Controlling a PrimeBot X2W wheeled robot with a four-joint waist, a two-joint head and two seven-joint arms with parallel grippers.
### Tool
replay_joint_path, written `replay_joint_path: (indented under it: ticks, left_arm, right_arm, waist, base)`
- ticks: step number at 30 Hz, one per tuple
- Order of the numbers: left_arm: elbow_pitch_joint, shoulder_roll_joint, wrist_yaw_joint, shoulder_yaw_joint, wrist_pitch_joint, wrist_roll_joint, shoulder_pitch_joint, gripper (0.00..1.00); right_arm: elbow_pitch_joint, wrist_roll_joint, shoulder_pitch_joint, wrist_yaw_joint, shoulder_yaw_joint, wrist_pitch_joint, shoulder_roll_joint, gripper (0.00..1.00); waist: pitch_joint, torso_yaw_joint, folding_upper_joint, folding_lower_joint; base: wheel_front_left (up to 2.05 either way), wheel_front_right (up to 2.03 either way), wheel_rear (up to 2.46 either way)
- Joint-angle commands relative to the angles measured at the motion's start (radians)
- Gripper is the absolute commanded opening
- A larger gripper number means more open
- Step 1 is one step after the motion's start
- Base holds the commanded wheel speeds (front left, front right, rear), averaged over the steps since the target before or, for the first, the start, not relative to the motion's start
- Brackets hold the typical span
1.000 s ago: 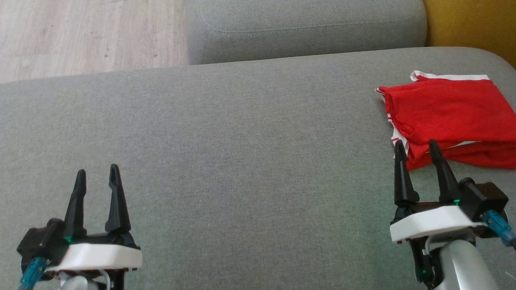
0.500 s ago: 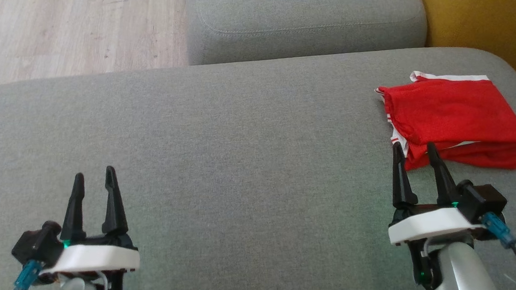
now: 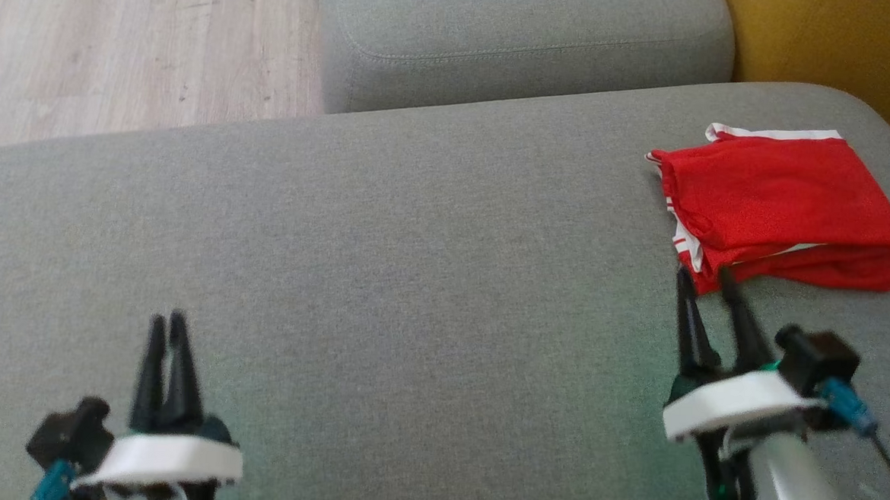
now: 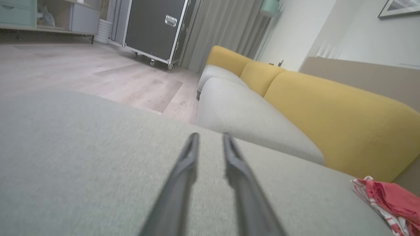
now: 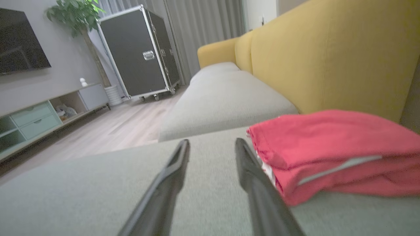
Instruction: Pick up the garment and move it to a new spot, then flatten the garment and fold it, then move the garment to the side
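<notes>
Left gripper (image 3: 167, 318) and right gripper (image 3: 704, 273) narrowed, jaws still slightly apart; one folded garment (image 3: 783, 199).

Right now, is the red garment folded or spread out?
Folded. The garment lies as a compact stack on the cushion, with layers showing along its near edge and white trim between them.

Left gripper (image 3: 167, 318) fingers stand narrowly parted, right gripper (image 3: 703, 273) fingers wider, both empty

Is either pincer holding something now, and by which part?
Nothing is held. The right pincer stands open beside the red garment without gripping it; the left pincer is over the grey cushion.
</notes>
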Motion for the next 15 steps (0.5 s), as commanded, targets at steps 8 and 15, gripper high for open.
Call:
replay_joint_path:
  ticks: [8, 15]
  left_arm:
    - [0.034, -0.001, -0.001, 0.006, 0.021, -0.056, 0.01, 0.0]
    - [0.027, 0.0, -0.002, 0.011, 0.04, -0.122, 0.007, 0.0]
  right_arm:
    - [0.025, 0.066, 0.026, 0.0, -0.009, 0.02, 0.002, 0.0]
    - [0.012, 0.144, 0.03, 0.0, -0.02, 0.04, 0.002, 0.0]
  waist:
    - [0.0, 0.003, -0.0001, 0.0]
    - [0.0, 0.007, -0.0001, 0.0]
  base:
    - [0.0, 0.0, 0.0]
    - [0.0, 0.0, 0.0]
